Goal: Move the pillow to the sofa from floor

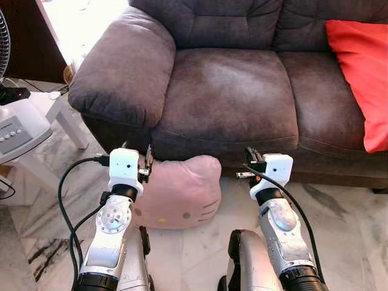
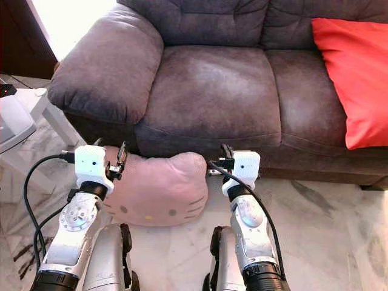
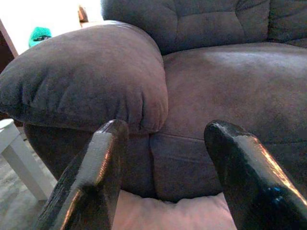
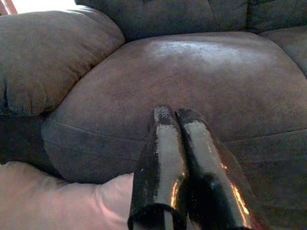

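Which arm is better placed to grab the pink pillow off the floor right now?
Left. The left gripper is open above the pink pillow, while the right gripper is shut at the pillow's other edge.

There was one pink pillow (image 1: 179, 192) on the floor and one red cushion (image 1: 360, 77) on the sofa, two soft things in all. There was one brown sofa (image 1: 233, 97), with one padded armrest (image 1: 121, 70) and two seat cushions in sight. Two grippers were counted: the left gripper (image 3: 165, 179) with its two black fingers spread apart, and the right gripper (image 4: 176, 163) with its two fingers pressed together. One white side table (image 1: 60, 112) and one fan (image 1: 5, 42) stood by.
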You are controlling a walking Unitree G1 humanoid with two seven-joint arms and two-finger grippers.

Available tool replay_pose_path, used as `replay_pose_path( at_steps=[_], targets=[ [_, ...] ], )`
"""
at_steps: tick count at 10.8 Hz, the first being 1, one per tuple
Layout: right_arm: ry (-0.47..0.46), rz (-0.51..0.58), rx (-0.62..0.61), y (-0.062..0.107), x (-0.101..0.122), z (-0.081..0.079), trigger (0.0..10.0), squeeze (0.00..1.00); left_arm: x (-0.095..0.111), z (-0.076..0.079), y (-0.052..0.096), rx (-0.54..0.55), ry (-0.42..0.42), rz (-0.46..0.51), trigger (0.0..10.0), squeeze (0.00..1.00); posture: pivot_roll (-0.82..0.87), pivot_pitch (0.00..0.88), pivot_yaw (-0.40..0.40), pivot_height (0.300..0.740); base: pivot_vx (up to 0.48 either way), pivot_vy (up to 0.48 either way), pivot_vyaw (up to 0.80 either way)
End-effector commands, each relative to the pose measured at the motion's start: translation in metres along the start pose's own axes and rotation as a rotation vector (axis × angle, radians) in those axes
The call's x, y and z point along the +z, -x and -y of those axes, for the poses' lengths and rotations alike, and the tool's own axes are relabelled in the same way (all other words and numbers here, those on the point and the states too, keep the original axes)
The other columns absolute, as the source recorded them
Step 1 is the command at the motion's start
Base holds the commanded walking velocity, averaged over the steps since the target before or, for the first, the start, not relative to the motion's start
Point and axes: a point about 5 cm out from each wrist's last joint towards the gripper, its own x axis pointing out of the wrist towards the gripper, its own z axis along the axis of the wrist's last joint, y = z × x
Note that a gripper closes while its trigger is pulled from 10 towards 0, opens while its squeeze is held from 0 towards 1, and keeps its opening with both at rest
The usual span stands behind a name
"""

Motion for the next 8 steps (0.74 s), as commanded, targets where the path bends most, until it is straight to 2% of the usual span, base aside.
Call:
replay_pose_path(
  at_steps=[1,3,6,8],
  targets=[
    [-0.011,0.003,0.004,-0.0005,0.0012,-0.0009,10.0,0.0,-0.003,-0.0015,0.0007,0.005,0.009,-0.022,10.0,0.0,0.15,0.176,-0.028,0.516,0.0,0.0,0.0],
    [-0.001,0.006,0.005,-0.0004,0.0013,-0.0015,10.0,0.0,-0.003,-0.0015,0.0008,0.008,0.012,-0.023,10.0,0.0,0.15,0.173,-0.028,0.492,0.0,0.0,0.0],
    [0.001,0.002,-0.003,0.0003,-0.0001,-0.0001,10.0,0.0,-0.0051,-0.0028,0.0,0.025,0.064,-0.042,10.0,0.0,0.15,0.169,-0.028,0.492,0.0,0.0,0.0],
    [0.005,-0.002,0.009,0.0,-0.0006,-0.0025,10.0,0.0,-0.0063,-0.0042,-0.0006,0.031,0.07,-0.059,10.0,0.0,0.15,0.167,-0.025,0.492,0.0,0.0,0.0]
  ],
)
